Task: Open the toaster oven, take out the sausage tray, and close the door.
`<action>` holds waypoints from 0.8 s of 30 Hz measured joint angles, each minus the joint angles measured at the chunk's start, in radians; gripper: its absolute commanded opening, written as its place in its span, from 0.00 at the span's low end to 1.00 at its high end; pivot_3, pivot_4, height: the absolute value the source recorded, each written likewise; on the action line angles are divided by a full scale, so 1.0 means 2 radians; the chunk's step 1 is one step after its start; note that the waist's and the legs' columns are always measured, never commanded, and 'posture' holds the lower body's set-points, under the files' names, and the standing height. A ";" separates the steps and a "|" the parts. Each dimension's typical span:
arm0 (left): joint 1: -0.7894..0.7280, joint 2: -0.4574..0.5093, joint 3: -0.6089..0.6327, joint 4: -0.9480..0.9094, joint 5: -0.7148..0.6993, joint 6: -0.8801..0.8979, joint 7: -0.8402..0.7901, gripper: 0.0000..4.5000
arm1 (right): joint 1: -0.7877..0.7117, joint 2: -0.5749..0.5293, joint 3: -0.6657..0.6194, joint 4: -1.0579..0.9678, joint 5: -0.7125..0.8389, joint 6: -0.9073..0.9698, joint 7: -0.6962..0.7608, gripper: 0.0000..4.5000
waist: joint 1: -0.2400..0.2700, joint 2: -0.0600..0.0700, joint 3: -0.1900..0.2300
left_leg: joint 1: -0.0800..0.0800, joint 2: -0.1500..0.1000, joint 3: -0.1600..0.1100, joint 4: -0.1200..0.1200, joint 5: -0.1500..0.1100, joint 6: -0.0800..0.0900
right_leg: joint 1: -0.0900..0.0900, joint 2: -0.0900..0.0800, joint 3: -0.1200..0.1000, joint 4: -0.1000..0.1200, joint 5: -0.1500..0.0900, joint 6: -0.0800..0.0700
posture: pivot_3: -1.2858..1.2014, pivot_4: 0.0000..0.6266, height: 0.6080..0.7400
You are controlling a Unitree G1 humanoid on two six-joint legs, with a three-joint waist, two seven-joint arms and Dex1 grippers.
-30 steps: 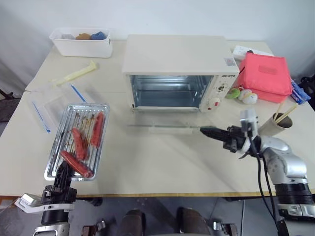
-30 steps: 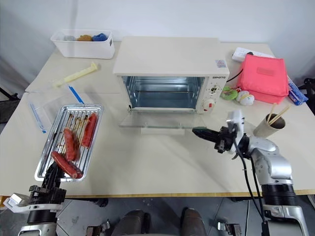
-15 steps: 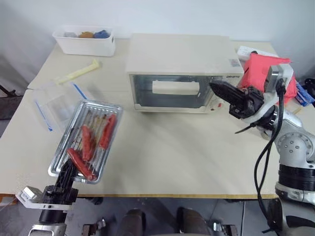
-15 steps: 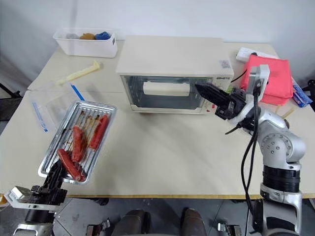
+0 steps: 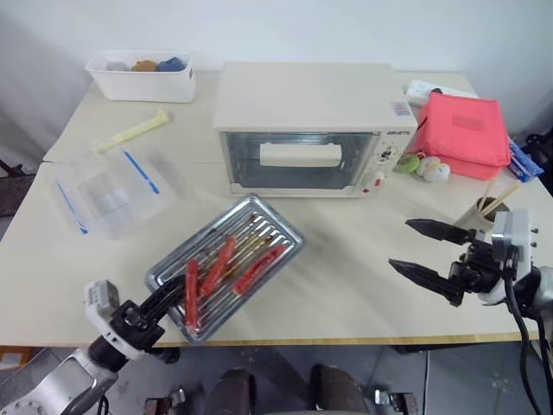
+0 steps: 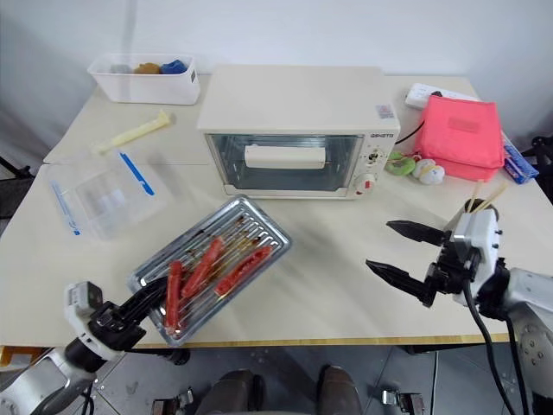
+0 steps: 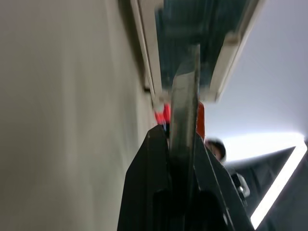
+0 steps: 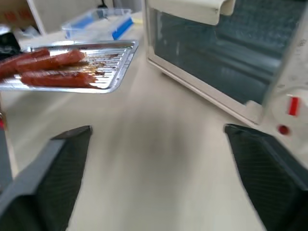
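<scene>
Toaster oven (image 5: 302, 130) at upper centre of table (image 5: 363, 259), door (image 5: 298, 160) shut. Sausage tray (image 5: 226, 264) at lower centre-left, long axis running lower left to upper right; left pincer (image 5: 160, 303) clamped on its lower-left rim. Right pincer (image 5: 425, 251) at lower right, spread apart, empty, well apart from tray.

— What's ahead of your right wrist?
— You see the toaster oven (image 8: 226, 62), its door (image 8: 207, 48) shut; the sausage tray (image 8: 72, 67) beside it; your right gripper (image 8: 156, 178) spread wide.
</scene>
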 measured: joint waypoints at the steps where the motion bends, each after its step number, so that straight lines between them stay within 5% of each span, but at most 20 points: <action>1: -0.017 0.009 -0.010 0.013 0.000 0.010 0.000 0.00 | 0.016 0.003 -0.002 -0.007 -0.006 -0.009 0.002 0.99 | 0.000 0.000 0.000 | 0.000 0.000 0.000 0.000 0.000 0.000 | 0.000 0.000 0.000 0.000 0.000 0.000 | 0.52 0.24 1.00; 15: -0.272 0.066 -0.195 0.183 0.008 0.089 0.059 0.00 | 0.204 0.048 -0.076 -0.104 0.007 -0.020 -0.023 0.99 | 0.001 0.001 0.000 | 0.000 -0.001 -0.001 0.000 0.000 -0.001 | 0.000 0.000 0.000 0.003 0.000 0.000 | 0.52 0.24 1.00; 24: -0.435 -0.001 -0.254 0.292 0.187 0.110 0.024 0.00 | 0.262 0.079 -0.089 -0.135 0.008 -0.027 -0.039 0.99 | 0.008 0.001 -0.001 | -0.001 -0.002 -0.001 0.000 0.002 -0.001 | 0.000 0.000 0.000 0.003 0.001 0.002 | 0.52 0.24 1.00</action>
